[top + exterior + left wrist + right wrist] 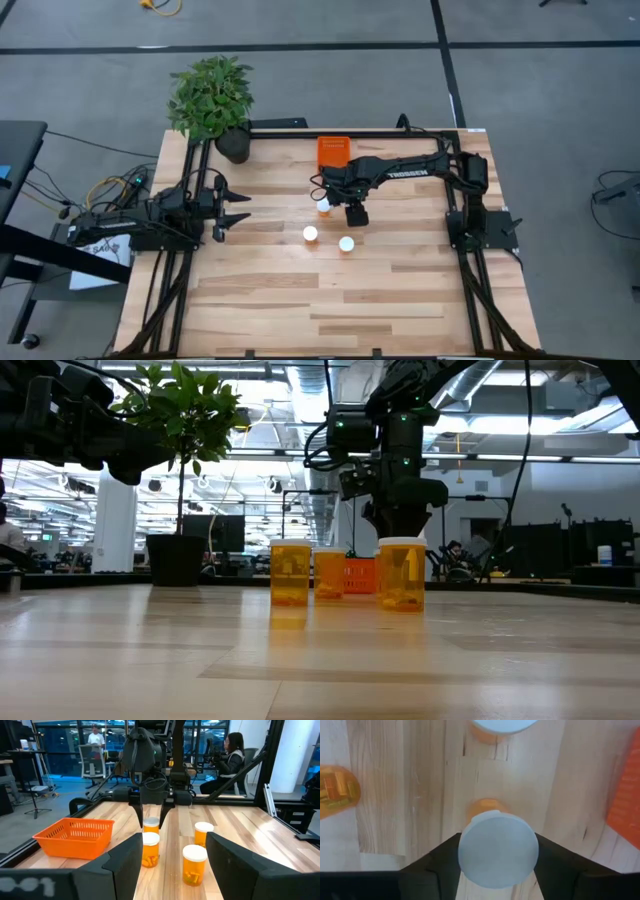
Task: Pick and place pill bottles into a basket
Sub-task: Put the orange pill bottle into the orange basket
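Note:
Several pill bottles with white caps stand on the wooden table. Three caps show from above (pixel 323 206), (pixel 311 233), (pixel 346 243). One more bottle (pixel 151 825) stands under my right gripper (pixel 151 817), hidden by the arm in the high view. The gripper points down, one finger on each side of the bottle's cap (pixel 497 852). The orange basket (pixel 334 152) sits just beyond, toward the far edge. My left gripper (pixel 243 207) waits open at the table's left, level and touching nothing. My right gripper comes from above, fingers pointing down, and pinches the bottle at its white cap, one finger against each side of the cap's rim (pixel 465 845). The bottle is upright. The nearer bottle (pixel 150 849) hides its foot in the left wrist view.
A potted plant (pixel 232 145) stands at the far left corner. The other bottles (pixel 194 864), (pixel 203 832) are close around the held one. Bare wood lies toward the near edge. People (pixel 232 750) are in the room beyond the table.

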Controlling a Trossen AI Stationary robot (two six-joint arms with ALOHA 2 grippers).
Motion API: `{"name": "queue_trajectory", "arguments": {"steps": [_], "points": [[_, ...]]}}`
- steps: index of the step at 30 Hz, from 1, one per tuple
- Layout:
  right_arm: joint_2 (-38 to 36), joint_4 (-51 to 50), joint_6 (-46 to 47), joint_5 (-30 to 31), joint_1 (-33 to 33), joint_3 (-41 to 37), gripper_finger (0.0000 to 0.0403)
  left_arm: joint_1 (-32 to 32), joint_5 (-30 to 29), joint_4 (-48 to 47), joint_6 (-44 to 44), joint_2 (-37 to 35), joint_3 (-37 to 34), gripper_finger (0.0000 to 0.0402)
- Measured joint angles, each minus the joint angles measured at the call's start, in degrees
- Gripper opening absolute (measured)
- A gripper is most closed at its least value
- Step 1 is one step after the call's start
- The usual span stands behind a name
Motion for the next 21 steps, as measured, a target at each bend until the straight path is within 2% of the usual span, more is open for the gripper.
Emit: {"name": "queue_trajectory", "arguments": {"steps": [5,13,17,21], "points": [[0.00,-0.46,0.37,0.01,0.01,0.00,0.0233,0.00,0.00,0.00,0.00,0.02,0.01,0.0209],[-0.04,-3.39,0.05,0.08,-0.01,1.58,0.0192,-0.02,0.00,0.02,0.00,0.02,0.02,0.0209],[-0.04,-4.59,0.02,0.09,-0.01,3.27,0.0192,-0.01,-0.01,0.00,0.00,0.02,0.00,0.0209],[-0.04,-6.02,-0.60,1.35,-0.04,5.48,0.0212,-0.01,-0.02,0.02,0.01,0.02,0.01,0.0209]]}}
